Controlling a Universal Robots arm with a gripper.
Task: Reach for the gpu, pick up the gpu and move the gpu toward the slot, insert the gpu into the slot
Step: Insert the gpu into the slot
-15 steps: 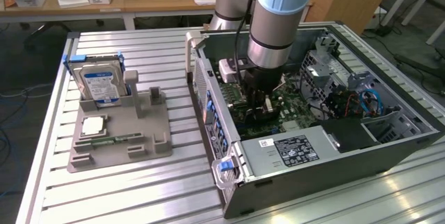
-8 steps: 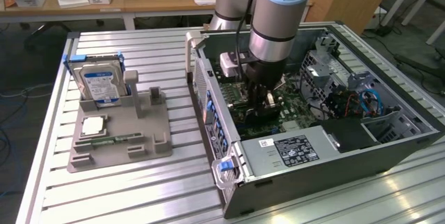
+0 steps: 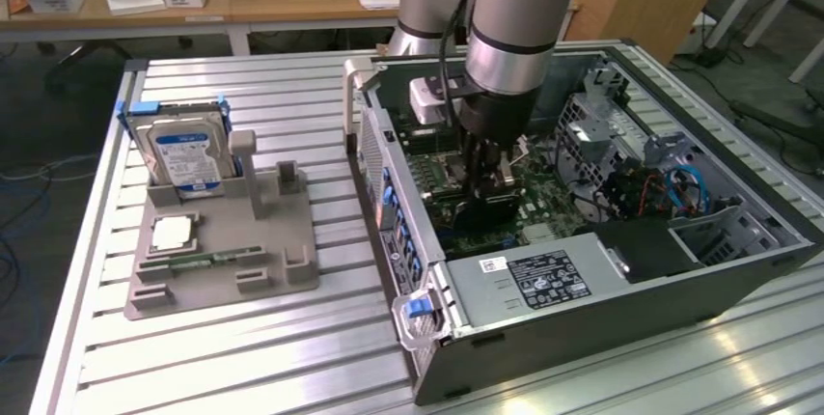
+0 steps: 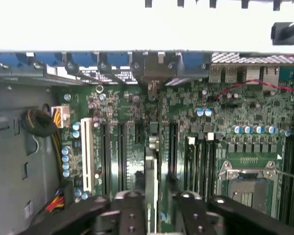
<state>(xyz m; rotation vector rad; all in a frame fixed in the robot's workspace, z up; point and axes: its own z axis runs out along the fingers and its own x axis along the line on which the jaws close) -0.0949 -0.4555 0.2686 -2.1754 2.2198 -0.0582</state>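
The end effector point(image 4: 152, 215) is down inside the open computer case point(image 3: 721, 285), its fingers point(image 4: 130, 213) narrowed on the gpu point(image 4: 151, 166), which stands on edge over the motherboard point(image 4: 245, 122) slots, walled in by the case frame; on the counter point(image 3: 258, 367), the grey fixture point(image 3: 219, 251) holds a hard drive point(image 3: 184, 152) upright.

open case top point(image 3: 605, 48), power supply point(image 3: 541, 275) and drive cage point(image 3: 618, 116) crowding motherboard point(image 4: 122, 103)

green motherboard point(image 4: 137, 142), blue-white labelled hard drive point(image 3: 183, 152)
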